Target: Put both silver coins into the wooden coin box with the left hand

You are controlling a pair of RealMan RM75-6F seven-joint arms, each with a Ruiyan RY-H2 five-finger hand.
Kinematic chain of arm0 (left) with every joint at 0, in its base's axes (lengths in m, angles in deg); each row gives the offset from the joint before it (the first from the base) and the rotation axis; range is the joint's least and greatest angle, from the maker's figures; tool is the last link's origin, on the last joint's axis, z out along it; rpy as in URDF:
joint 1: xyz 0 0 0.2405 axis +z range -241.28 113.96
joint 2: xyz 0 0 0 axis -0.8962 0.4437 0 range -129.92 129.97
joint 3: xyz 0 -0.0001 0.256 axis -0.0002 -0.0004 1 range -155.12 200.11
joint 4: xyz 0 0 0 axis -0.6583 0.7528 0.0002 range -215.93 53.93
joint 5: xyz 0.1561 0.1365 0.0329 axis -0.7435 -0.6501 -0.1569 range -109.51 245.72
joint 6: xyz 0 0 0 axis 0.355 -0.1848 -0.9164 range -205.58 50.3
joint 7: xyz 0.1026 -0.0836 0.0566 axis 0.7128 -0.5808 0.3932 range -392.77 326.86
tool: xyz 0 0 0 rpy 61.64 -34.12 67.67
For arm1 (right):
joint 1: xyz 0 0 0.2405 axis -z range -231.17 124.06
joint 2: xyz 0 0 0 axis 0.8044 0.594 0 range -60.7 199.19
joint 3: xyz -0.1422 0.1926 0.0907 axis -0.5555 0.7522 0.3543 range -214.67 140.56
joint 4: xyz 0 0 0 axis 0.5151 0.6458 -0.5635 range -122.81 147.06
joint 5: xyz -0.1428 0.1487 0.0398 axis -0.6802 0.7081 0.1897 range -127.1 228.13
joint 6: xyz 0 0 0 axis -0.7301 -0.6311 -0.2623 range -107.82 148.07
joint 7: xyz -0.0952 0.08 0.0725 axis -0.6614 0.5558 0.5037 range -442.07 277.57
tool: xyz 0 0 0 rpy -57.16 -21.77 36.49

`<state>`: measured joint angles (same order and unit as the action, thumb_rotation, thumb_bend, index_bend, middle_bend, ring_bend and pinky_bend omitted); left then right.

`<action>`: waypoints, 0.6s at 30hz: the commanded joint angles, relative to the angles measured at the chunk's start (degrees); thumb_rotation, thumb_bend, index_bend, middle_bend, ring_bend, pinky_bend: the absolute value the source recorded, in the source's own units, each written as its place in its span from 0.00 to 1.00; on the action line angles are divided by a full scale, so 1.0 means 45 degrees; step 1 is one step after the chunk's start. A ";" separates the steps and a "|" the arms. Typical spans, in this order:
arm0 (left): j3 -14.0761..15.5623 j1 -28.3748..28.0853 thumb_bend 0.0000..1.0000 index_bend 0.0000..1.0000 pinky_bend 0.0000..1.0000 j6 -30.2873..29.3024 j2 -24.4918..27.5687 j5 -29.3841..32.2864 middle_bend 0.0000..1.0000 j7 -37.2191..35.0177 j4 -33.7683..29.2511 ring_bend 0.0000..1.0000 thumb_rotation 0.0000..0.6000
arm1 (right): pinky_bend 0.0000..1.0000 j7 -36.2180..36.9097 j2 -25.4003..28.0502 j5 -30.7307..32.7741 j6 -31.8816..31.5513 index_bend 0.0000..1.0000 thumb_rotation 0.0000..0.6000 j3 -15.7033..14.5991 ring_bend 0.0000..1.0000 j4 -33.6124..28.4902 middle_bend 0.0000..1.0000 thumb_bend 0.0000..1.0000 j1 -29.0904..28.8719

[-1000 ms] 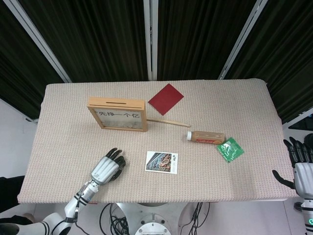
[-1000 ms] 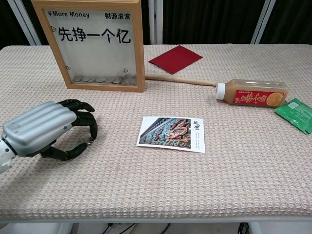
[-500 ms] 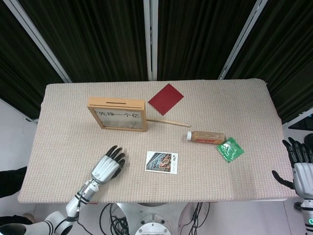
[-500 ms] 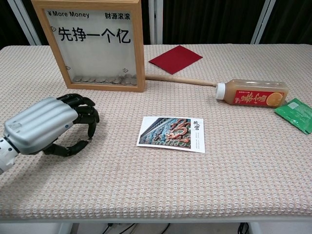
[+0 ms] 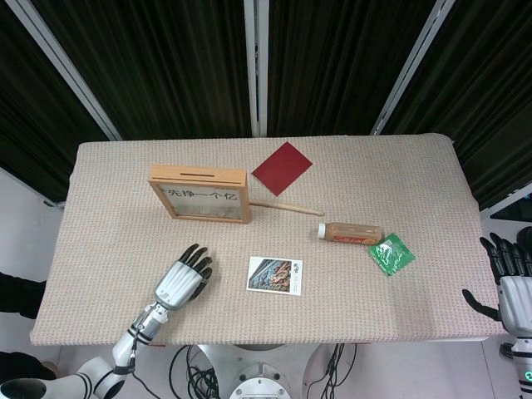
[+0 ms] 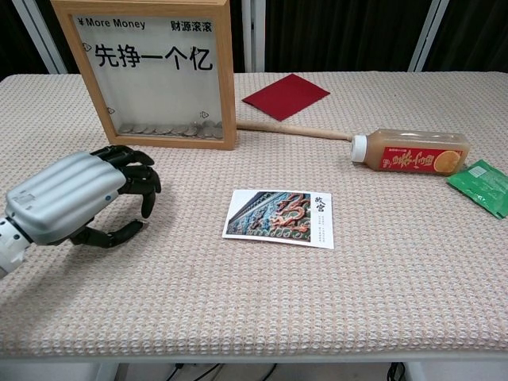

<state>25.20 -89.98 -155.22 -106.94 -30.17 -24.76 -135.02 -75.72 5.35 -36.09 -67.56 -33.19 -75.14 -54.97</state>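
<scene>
Wooden coin box [image 5: 200, 194] stands upright toward the table's [image 5: 416, 174] far-left corner, directly beyond your left hand [image 6: 79, 198], curled near the front-left edge; whether it pinches a coin, or where the silver coins lie, cannot be told.

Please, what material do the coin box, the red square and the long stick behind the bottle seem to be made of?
The coin box looks like pale unvarnished wood: a grained frame around a clear pane, glass or acrylic, with coins showing behind it. The red square seems to be matte paper or thin card, since it lies flat. The stick appears to be light, smooth wood, possibly bamboo.
</scene>
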 commanded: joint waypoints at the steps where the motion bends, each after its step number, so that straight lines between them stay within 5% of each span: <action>1: 0.0010 -0.0012 0.40 0.54 0.17 0.0014 0.0041 0.0014 0.31 0.0030 -0.0053 0.14 1.00 | 0.00 -0.0007 0.0002 -0.0003 0.0009 0.00 1.00 0.0000 0.00 -0.0011 0.00 0.15 -0.0009; 18: -0.0266 -0.0013 0.46 0.60 0.17 -0.0076 0.0419 0.0366 0.32 -0.0167 -0.1035 0.14 1.00 | 0.00 0.0055 0.0017 -0.0017 0.0000 0.00 1.00 -0.0010 0.00 0.0003 0.00 0.15 -0.0009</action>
<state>24.27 -90.08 -155.51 -105.63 -28.87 -25.24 -138.64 -75.47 5.42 -36.16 -67.57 -33.23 -75.13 -55.01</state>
